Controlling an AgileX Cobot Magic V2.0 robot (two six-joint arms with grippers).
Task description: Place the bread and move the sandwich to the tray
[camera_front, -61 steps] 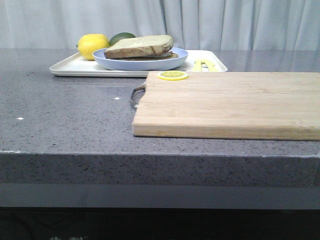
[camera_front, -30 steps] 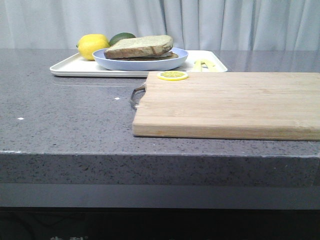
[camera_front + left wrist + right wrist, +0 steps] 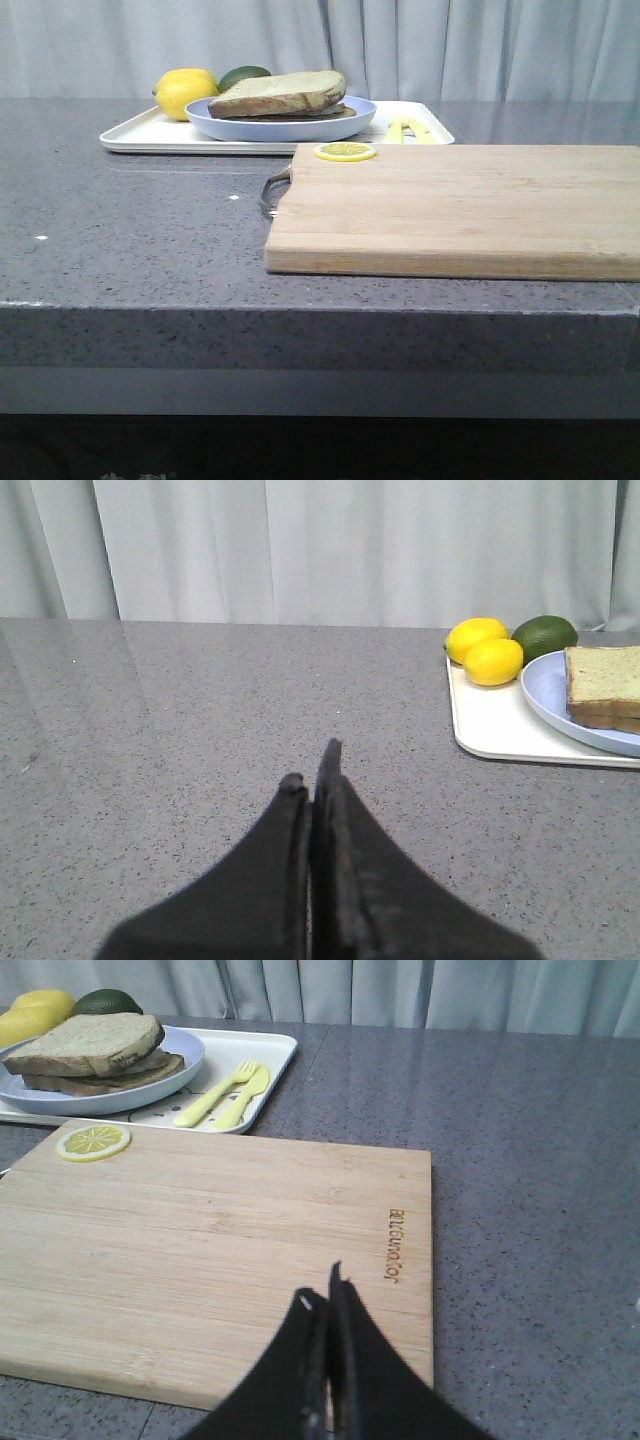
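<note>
The thick bread slice lies on top of the flatter brown slices of the sandwich on the light-blue plate. The plate stands on the white tray at the back left of the counter. Neither gripper shows in the front view. In the left wrist view my left gripper is shut and empty over bare grey counter, well short of the tray and the bread. My right gripper is shut and empty above the near part of the cutting board, far from the sandwich.
Two lemons and an avocado sit at the tray's far end. A yellow fork and spoon lie on the tray beside the plate. A lemon slice rests on the wooden board's far corner.
</note>
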